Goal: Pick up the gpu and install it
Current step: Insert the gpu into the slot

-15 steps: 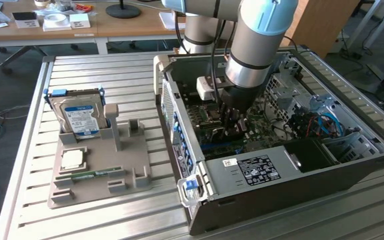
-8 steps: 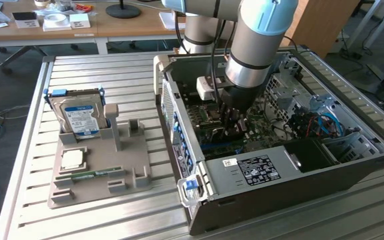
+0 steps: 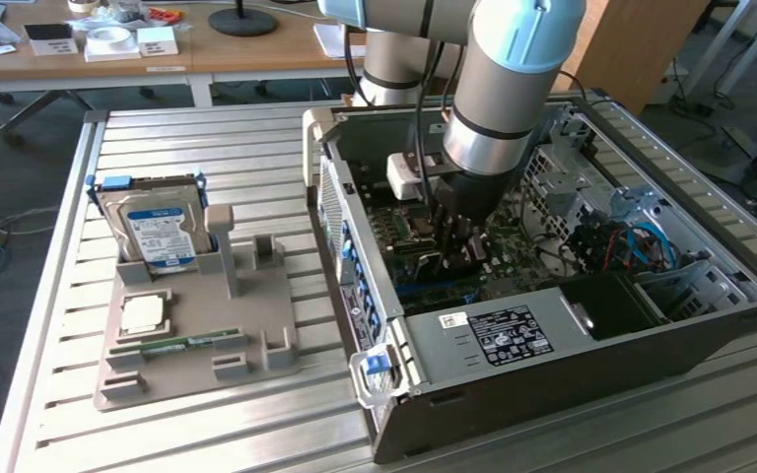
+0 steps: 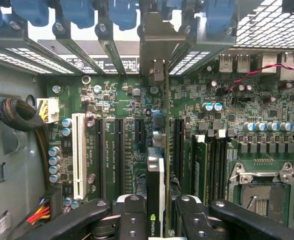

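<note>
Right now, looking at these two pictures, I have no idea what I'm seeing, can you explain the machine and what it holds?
It is a robot arm reaching into an open computer case lying on a metal table. One picture comes from a camera off the arm; the other from a camera on its wrist, facing the green circuit board. There the gripper is clamped on a graphics card, held on edge at the board's slots. On the exterior view's left, a grey tray holds a hard drive, a square chip and a memory stick.

Edge-on gpu (image 4: 155, 175) clamped in gripper (image 4: 157, 220), apparently over motherboard (image 4: 112, 95) slot
</note>
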`<action>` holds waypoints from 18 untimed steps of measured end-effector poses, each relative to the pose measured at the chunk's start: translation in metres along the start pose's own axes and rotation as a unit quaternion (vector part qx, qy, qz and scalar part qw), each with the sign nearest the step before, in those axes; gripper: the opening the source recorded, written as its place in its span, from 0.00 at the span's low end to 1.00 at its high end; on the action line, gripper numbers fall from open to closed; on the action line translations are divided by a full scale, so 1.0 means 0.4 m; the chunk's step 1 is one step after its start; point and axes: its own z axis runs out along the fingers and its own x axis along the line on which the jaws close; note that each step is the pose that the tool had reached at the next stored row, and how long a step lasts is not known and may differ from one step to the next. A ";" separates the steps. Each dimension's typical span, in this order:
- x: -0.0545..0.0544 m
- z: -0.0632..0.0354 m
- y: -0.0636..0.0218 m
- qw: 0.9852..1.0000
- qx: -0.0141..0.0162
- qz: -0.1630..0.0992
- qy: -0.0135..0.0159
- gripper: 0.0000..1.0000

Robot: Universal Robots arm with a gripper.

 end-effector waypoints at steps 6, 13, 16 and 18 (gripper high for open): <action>0.000 0.000 0.000 1.000 0.000 0.000 0.000 0.27; 0.000 0.000 0.000 1.000 0.000 0.010 0.000 0.27; 0.000 0.000 0.000 1.000 0.000 0.011 0.000 0.27; 0.000 0.000 0.000 1.000 0.000 0.011 0.000 0.27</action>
